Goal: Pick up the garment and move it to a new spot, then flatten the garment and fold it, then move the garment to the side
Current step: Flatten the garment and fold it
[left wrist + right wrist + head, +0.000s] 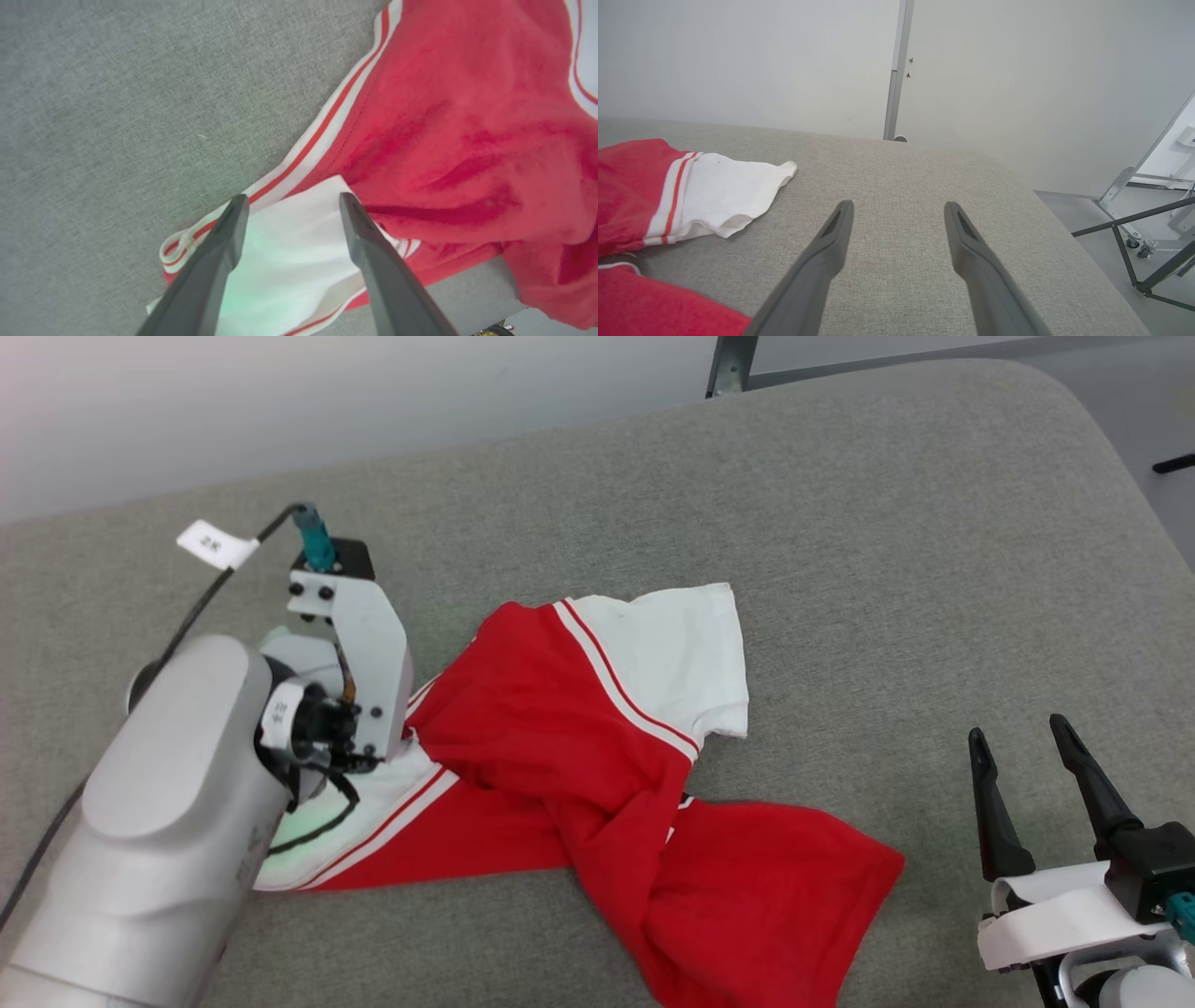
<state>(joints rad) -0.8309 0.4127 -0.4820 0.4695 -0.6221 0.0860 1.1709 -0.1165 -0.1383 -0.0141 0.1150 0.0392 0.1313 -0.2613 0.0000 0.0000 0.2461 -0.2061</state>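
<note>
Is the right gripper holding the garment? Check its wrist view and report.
No, the right gripper stands open over the bare grey surface, apart from the garment.

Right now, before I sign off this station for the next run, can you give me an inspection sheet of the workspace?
Surface: table, grey fabric cover, rounded corner.
Job's things: garment crumpled and twisted, not folded.
Clutter: nothing seen.
Grippers: left gripper open over a white sleeve; right gripper open above bare table, apart from the garment.
Cables: black cable with a white tag at the left wrist.
Surroundings: white wall, metal post, wheeled frame.
</note>
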